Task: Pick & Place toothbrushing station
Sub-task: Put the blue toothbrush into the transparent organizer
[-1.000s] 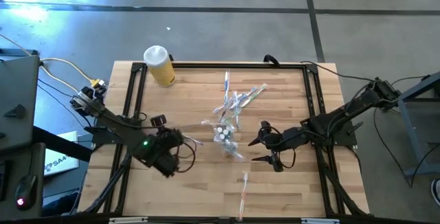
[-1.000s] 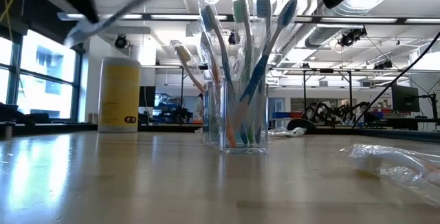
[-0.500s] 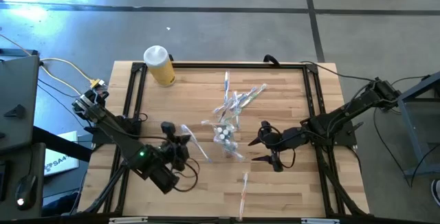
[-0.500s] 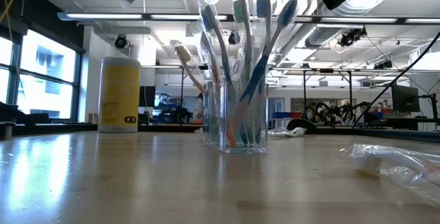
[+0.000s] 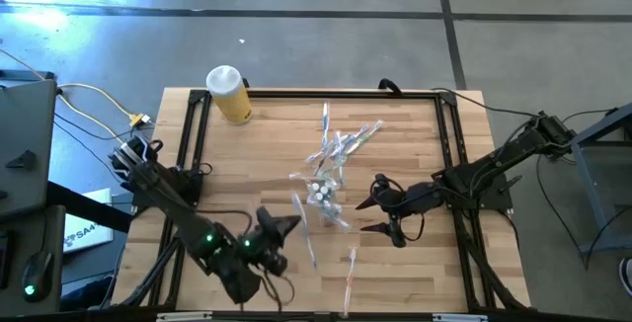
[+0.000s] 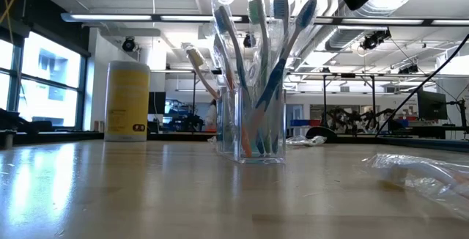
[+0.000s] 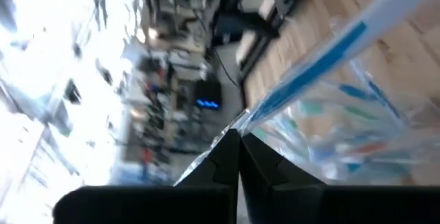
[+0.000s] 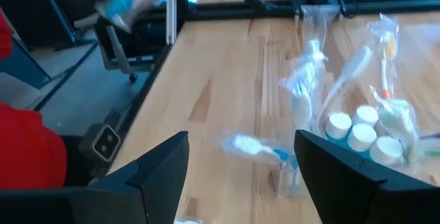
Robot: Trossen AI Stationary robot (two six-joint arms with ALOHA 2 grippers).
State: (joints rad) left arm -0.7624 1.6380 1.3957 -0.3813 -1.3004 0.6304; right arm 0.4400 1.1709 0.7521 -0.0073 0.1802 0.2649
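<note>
The clear cup (image 6: 258,130) stands upright on the table's middle, full of toothbrushes (image 6: 275,45). From above, white-capped tubes (image 5: 320,194) show at it. My left gripper (image 5: 289,225) hovers to the near left of the cup (image 5: 323,201), shut on a thin toothbrush in a clear wrapper (image 5: 308,248). My right gripper (image 5: 377,215) waits open just right of the cup, its fingers (image 8: 159,169) spread with nothing between them. My left gripper pinches the wrapped toothbrush between its two fingers, partway along its length (image 7: 237,122). The fingers come roughly level from the table's left and lie across it. The toothbrush (image 7: 323,56) is lifted clear of the table, with both ends sticking out past the fingers.
A yellow bottle with a white cap (image 5: 229,95) stands at the far left corner. Loose clear wrappers (image 5: 341,142) lie beyond the cup. Another wrapped toothbrush (image 5: 349,278) lies near the front edge. A black frame (image 5: 188,154) borders the table.
My left gripper has swung toward the table's right and near edge, closing on the cup, and has rolled its wrist. The wrapped toothbrush has gone with it, turned about and risen out of the low view. My right gripper has kept still.
</note>
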